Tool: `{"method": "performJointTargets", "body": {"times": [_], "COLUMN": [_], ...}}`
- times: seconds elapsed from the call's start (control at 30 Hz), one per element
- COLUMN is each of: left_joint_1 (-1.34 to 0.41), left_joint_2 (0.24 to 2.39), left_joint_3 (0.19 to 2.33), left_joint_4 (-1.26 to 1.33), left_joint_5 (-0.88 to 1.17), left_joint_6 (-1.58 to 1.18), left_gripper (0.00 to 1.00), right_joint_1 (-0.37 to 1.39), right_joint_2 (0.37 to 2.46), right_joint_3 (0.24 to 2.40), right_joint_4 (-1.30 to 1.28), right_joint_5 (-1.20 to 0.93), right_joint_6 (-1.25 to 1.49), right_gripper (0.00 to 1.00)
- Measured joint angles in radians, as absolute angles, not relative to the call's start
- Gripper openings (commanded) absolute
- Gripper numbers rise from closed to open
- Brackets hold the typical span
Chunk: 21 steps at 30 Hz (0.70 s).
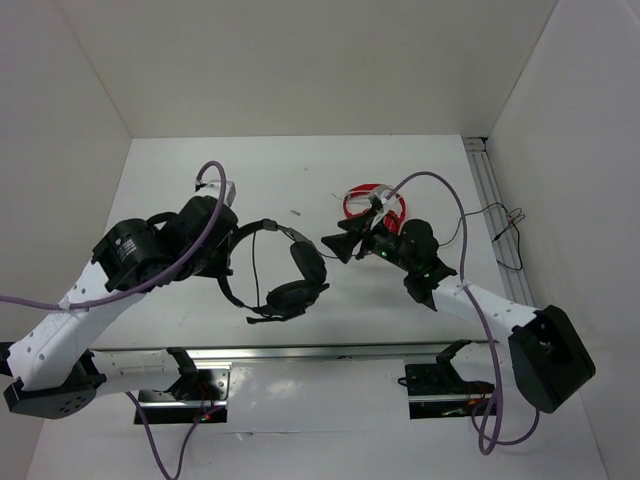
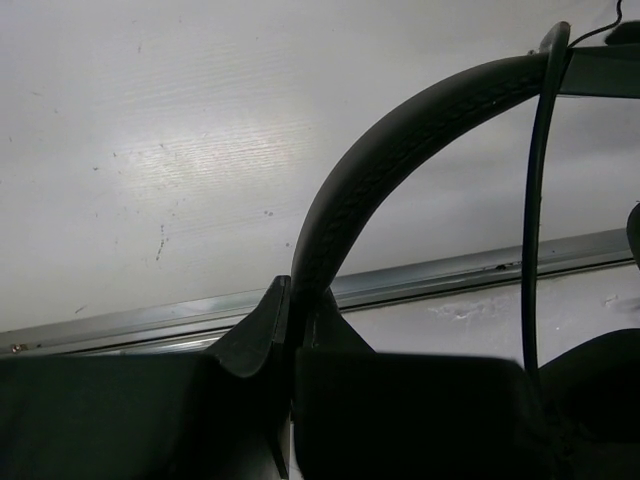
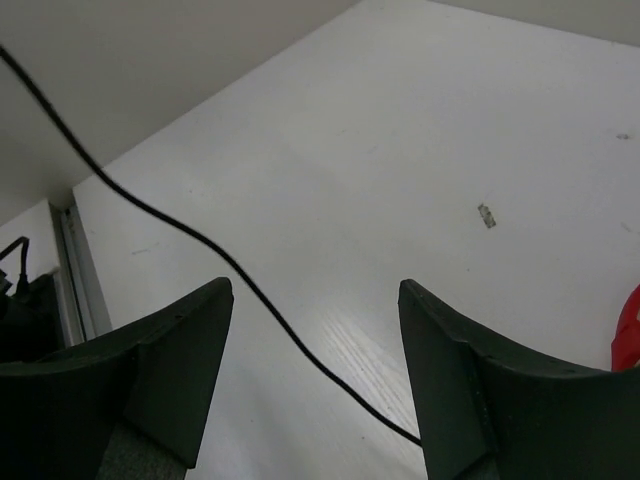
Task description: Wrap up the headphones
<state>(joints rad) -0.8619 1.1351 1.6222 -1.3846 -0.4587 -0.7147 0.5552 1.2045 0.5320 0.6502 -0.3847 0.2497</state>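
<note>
The black headphones hang well above the table at the centre, both earcups low and to the right. My left gripper is shut on the headband, which rises from between its fingertips in the left wrist view. A thin black cable hangs straight down beside the band. My right gripper is open and empty just right of the upper earcup. In the right wrist view a thin black cable runs across the table between the spread fingers, touching neither.
Red-and-white headphones lie behind my right gripper; their red edge shows in the right wrist view. A metal rail runs along the near table edge and another along the right. Loose thin wires lie at the right.
</note>
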Motion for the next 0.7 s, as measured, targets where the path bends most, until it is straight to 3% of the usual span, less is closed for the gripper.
{"method": "performJointTargets", "body": {"times": [0.27, 0.7], "left_joint_1": [-0.808, -0.767], "left_joint_2": [1.135, 1.135], "left_joint_3": [1.622, 1.661], "left_joint_4": [-1.371, -1.36], "left_joint_5": [-0.442, -0.399], "left_joint_6": [-0.71, -0.688], "left_gripper": [0.0, 0.0], "right_joint_1": [0.554, 0.593], "right_joint_2": [1.169, 1.317], "right_joint_3": [0.532, 0.533], "right_joint_4": [0.601, 0.582], "right_joint_5": [-0.543, -0.468], "right_joint_6": [0.218, 0.155], "right_gripper": [0.77, 0.75]}}
